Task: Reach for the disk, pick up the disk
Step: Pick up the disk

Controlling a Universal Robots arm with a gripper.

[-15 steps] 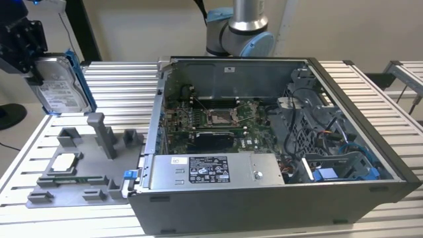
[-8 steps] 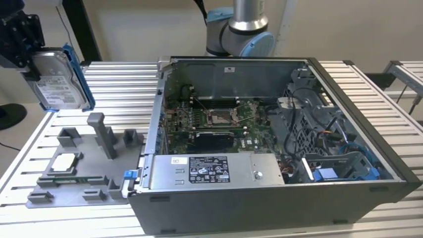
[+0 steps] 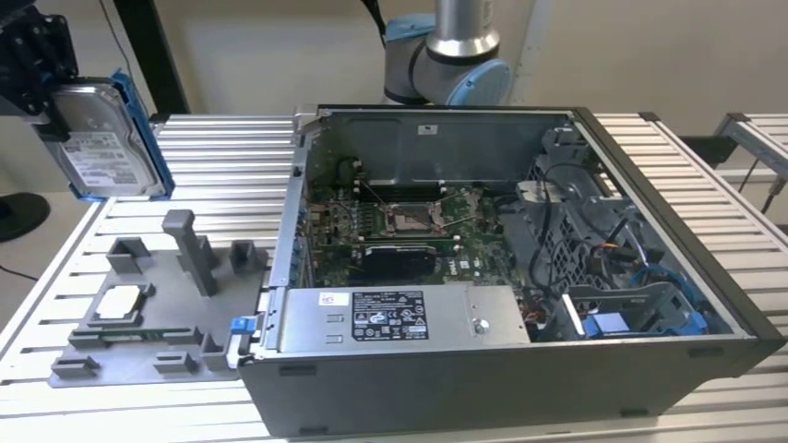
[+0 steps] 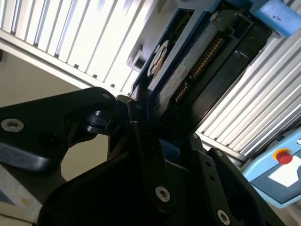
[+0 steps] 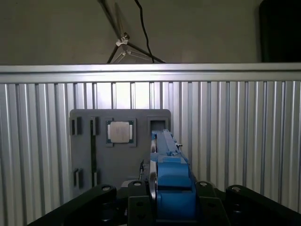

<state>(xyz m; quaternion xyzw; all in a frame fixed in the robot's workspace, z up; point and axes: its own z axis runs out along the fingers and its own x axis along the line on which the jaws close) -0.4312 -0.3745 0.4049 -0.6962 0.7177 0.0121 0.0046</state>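
Observation:
The disk (image 3: 109, 138), a silver-grey drive with a white label in a blue bracket, hangs upright in the air at the exterior view's far left, above the grey fixture (image 3: 148, 314). My black gripper (image 3: 52, 106) is shut on its upper end. In the first wrist view the disk (image 5: 170, 181) shows edge-on between the fingers (image 5: 136, 195), high over the fixture (image 5: 120, 155). In the second wrist view its underside with the connector pins (image 4: 193, 61) rises from the gripper (image 4: 146, 136).
An open computer case (image 3: 665, 268) stands on the ribbed aluminium table (image 3: 209, 157), with a long grey labelled box (image 3: 394, 318) inside its front. A small square chip (image 3: 120, 302) lies in the fixture. The arm's base (image 3: 449, 55) stands behind the case. A pendant with a red button (image 4: 282, 157) lies nearby.

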